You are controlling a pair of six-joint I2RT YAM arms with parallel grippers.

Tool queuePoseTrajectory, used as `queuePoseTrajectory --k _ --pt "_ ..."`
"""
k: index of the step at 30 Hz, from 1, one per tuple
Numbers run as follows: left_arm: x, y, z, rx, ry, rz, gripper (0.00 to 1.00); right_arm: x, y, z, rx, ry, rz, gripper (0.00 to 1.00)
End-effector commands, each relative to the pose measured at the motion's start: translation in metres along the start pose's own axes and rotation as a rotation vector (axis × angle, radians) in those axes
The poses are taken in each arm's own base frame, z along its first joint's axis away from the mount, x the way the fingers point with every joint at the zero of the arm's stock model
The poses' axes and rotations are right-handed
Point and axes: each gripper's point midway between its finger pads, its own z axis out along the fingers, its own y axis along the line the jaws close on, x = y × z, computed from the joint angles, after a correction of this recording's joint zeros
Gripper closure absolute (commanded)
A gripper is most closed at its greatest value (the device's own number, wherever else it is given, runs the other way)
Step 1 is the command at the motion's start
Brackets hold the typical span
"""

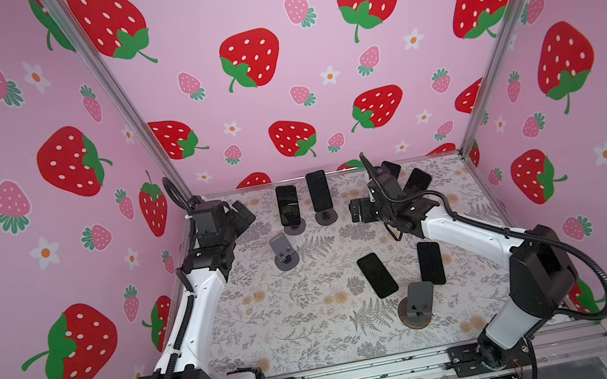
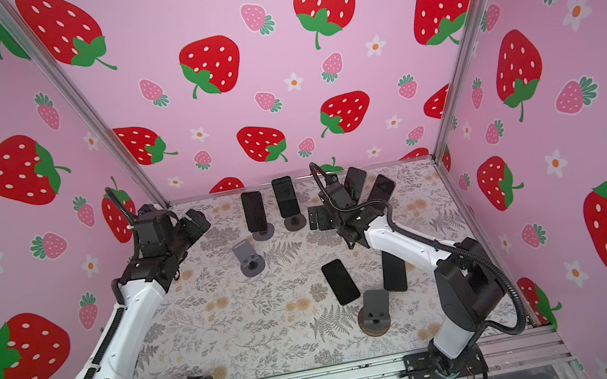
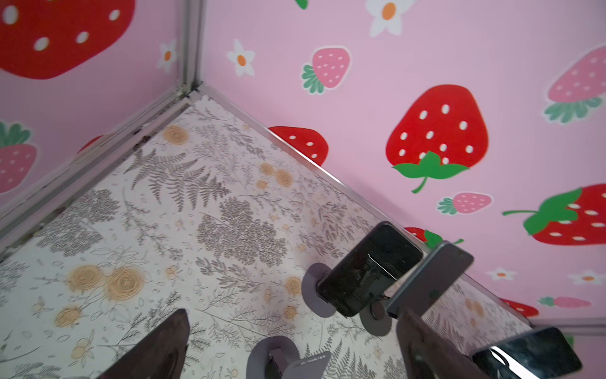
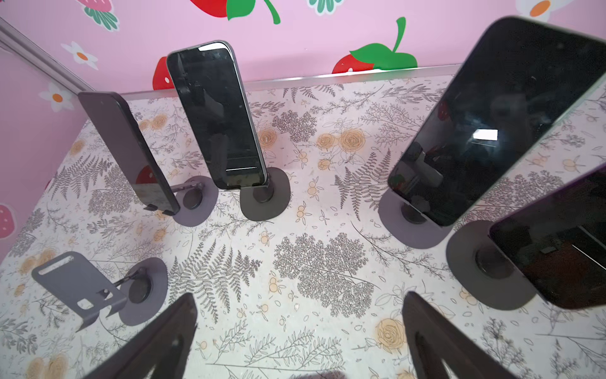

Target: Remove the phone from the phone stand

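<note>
Your right gripper (image 1: 355, 211) hung open and empty over the table (image 1: 274, 322), fingers (image 4: 177, 321) wide apart. Your left gripper (image 1: 247, 213) was open too, holding nothing. Four phones (image 1: 319, 192) sat on stands (image 1: 325, 217) along the back. Two flat phones (image 1: 377, 275) lay near an empty stand (image 1: 418, 299).

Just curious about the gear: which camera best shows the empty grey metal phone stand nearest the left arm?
The right wrist view: the empty grey metal phone stand appears large and whole. Both top views show the stand small; the left wrist view crops it.
</note>
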Motion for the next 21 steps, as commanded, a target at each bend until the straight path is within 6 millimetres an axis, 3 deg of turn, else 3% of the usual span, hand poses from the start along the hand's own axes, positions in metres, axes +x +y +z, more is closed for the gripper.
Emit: queuePoseTrajectory --k 1,6,12,15,21 --pt "0.005 -0.040 -0.003 0.117 0.096 0.118 0.01 -0.016 -0.003 -0.014 -0.017 -0.123 -0.016 0.00" --pt "0.012 -0.083 -0.005 0.220 0.129 0.333 0.01 0.002 0.007 -0.023 -0.135 -0.160 -0.083 0.00" --pt "0.029 -0.126 -0.011 0.484 0.124 0.509 0.01 0.017 -0.004 -0.035 -0.151 -0.246 -0.143 0.00" --pt "0.033 -0.129 -0.002 0.489 0.166 0.530 0.01 0.022 -0.008 -0.031 -0.134 -0.244 -0.134 0.00" --pt "0.042 -0.121 0.044 0.387 0.268 0.557 0.01 0.043 -0.009 -0.017 -0.145 -0.204 -0.129 0.00"
